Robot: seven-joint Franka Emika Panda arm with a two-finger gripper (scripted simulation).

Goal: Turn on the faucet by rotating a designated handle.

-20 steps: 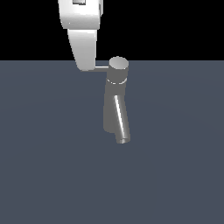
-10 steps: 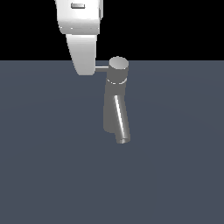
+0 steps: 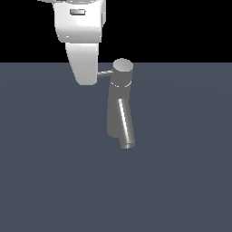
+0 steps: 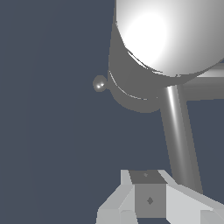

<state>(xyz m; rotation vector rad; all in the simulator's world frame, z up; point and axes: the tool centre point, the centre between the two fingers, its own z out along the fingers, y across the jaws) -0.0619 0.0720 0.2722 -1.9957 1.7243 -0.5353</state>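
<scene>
The grey faucet (image 3: 118, 111) stands in the middle of the exterior view, with a round flat cap and a slanted spout running down toward the camera. The thin handle (image 3: 105, 73) sticks out from the cap toward the exterior view's left. My white gripper (image 3: 86, 79) hangs down at the handle's outer end, covering its tip; its fingers look closed together. In the wrist view the bright cap of the faucet (image 4: 168, 35) fills the upper part. The handle (image 4: 178, 135) runs from it to just beside my gripper (image 4: 148, 204).
The faucet stands on a flat dark blue-grey floor (image 3: 50, 172). In the wrist view a small grey ball (image 4: 99, 83) shows at the edge of the faucet's cap, and a thicker grey tube (image 4: 205, 83) leaves the cap sideways.
My gripper has come down a little beside the handle's outer end. The handle has turned slightly, its outer end now nearer the camera; the faucet's body looks unmoved.
</scene>
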